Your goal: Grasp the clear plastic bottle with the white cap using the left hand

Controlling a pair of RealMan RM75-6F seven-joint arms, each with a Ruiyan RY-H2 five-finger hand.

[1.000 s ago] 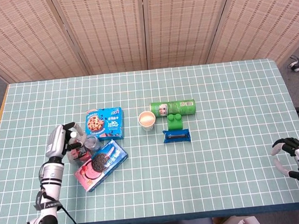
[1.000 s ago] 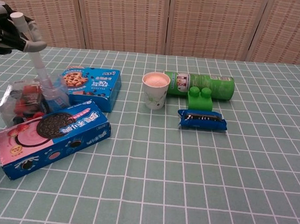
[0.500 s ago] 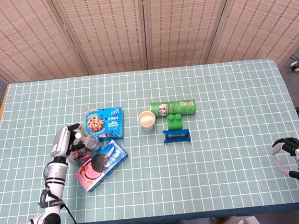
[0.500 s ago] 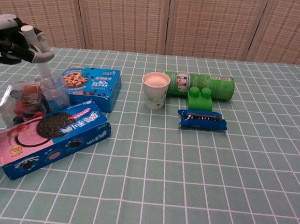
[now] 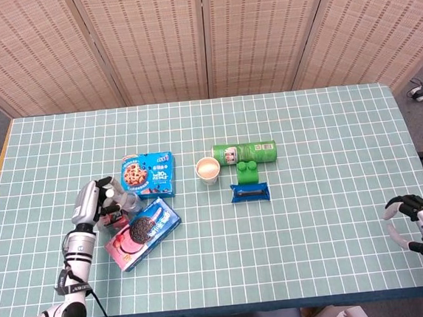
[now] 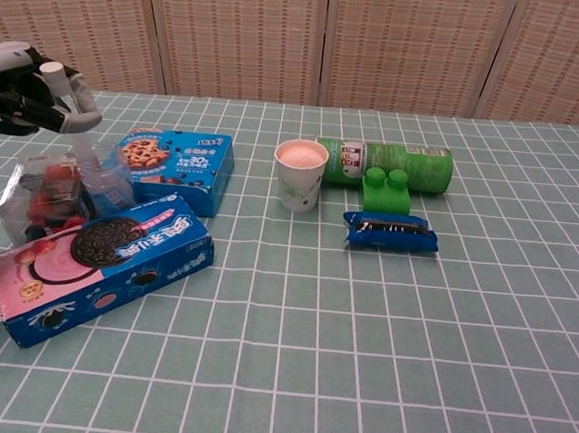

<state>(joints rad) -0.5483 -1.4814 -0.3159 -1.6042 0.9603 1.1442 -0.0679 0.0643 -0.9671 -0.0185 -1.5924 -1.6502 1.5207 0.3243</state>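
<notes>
The clear plastic bottle (image 5: 128,201) (image 6: 97,176) stands tilted at the table's left, between a clear snack pack and the cookie boxes. Its white cap (image 5: 108,181) (image 6: 49,69) pokes out above my left hand (image 5: 91,204) (image 6: 38,96). That hand's fingers curl around the bottle's upper part and hold it. A clear cup with the bottle's lower end in it shows below the hand in the chest view. My right hand (image 5: 421,223) hangs far off at the table's front right corner, fingers apart and holding nothing; the chest view does not show it.
A pink and blue Oreo box (image 5: 144,230) (image 6: 100,260) lies right in front of the bottle. Behind it lies a blue cookie box (image 5: 148,173) (image 6: 173,167). Mid-table are a paper cup (image 5: 207,170), a lying green can (image 5: 244,153), a green block (image 5: 245,172) and a blue packet (image 5: 249,193).
My left hand has come down, and the bottle's cap moved with it. The clear cup stayed where it was. The right hand has not moved.
</notes>
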